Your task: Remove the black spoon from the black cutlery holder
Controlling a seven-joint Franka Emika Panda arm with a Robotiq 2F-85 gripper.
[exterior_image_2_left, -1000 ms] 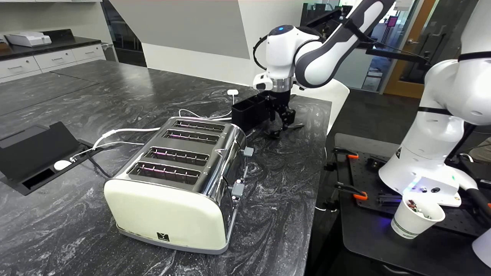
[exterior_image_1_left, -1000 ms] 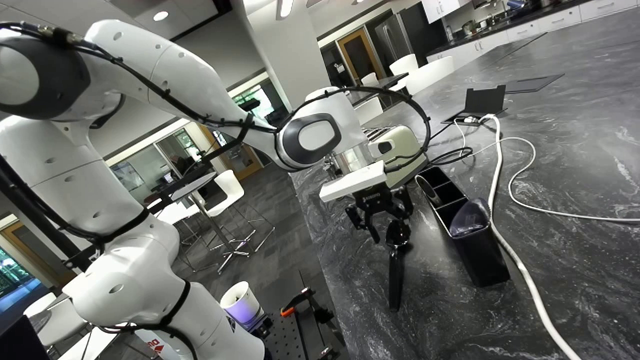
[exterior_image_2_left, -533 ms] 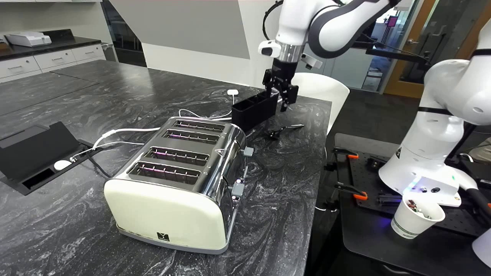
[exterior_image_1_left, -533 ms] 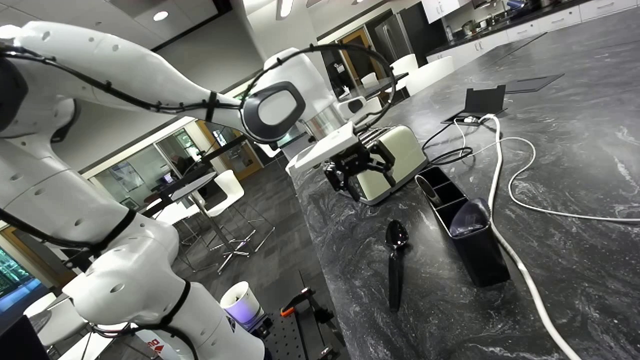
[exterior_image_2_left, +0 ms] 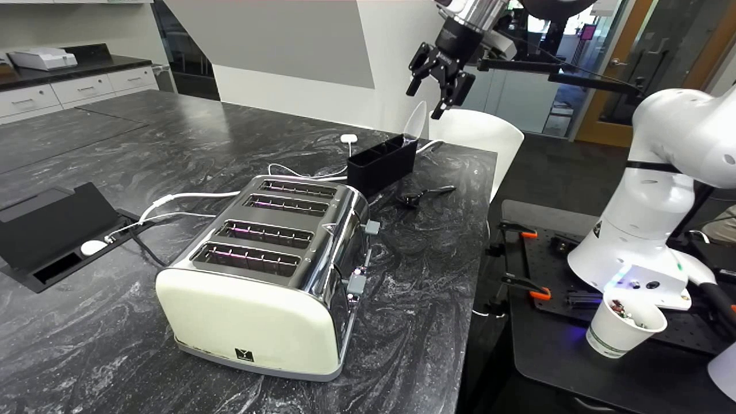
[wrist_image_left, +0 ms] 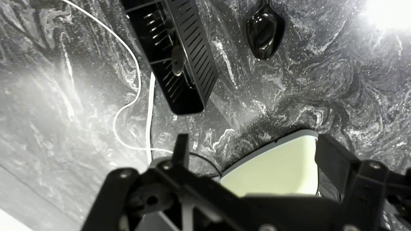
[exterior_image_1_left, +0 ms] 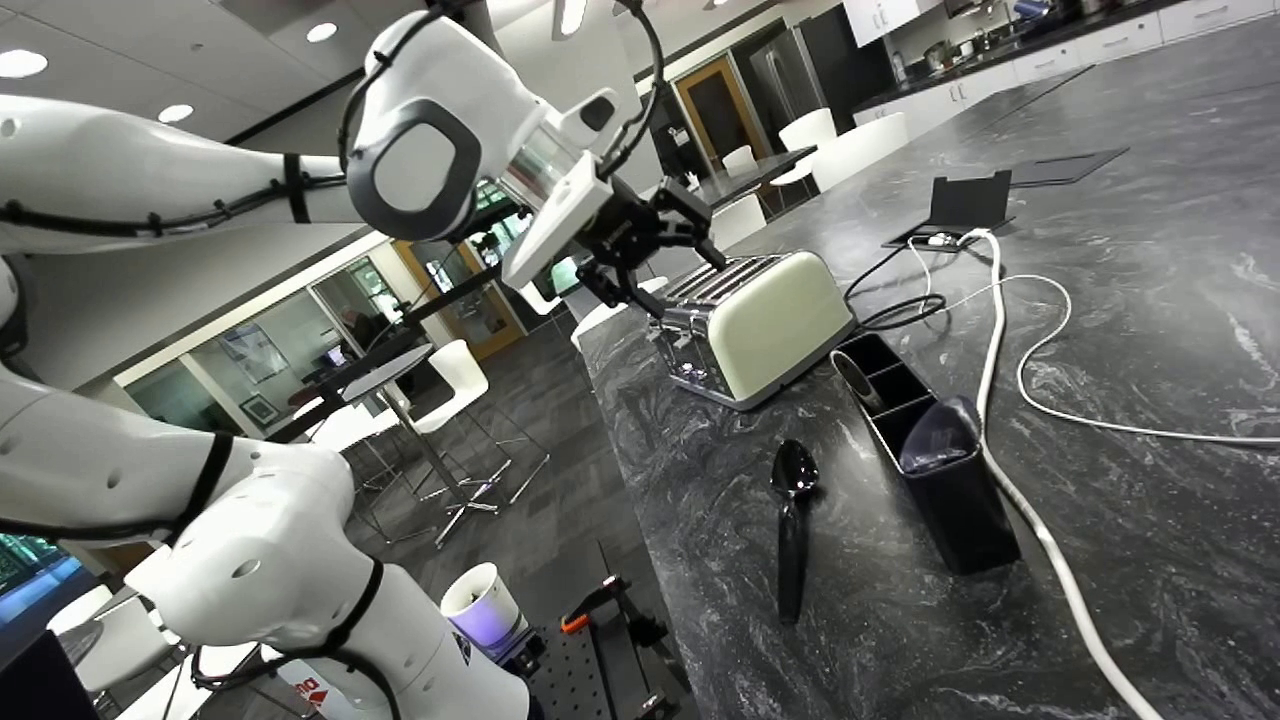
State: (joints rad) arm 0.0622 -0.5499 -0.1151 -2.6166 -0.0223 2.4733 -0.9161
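The black spoon [exterior_image_1_left: 791, 545] lies flat on the dark marbled counter beside the black cutlery holder, apart from it. In an exterior view the spoon [exterior_image_2_left: 413, 199] lies in front of the holder; the wrist view shows only its bowl end [wrist_image_left: 266, 32]. The black cutlery holder [exterior_image_1_left: 962, 520] stands upright with several compartments; it also shows in an exterior view [exterior_image_2_left: 382, 169] and in the wrist view [wrist_image_left: 199, 53]. My gripper [exterior_image_1_left: 688, 280] is open and empty, raised well above the counter. It also shows in an exterior view [exterior_image_2_left: 424, 103] and in the wrist view [wrist_image_left: 251, 140].
A cream toaster [exterior_image_1_left: 785, 325] stands near the holder; it also shows in an exterior view [exterior_image_2_left: 247, 322]. A translucent utensil [exterior_image_1_left: 940, 435] sticks up from the holder. A white cable [exterior_image_1_left: 1040, 540] runs along the counter behind the holder. A black pop-up outlet box [exterior_image_2_left: 63, 230] stands open.
My gripper has risen from beside the spoon's bowl and drawn back up and away, tilting as it moved, and stays open. The spoon has not visibly moved on the counter.
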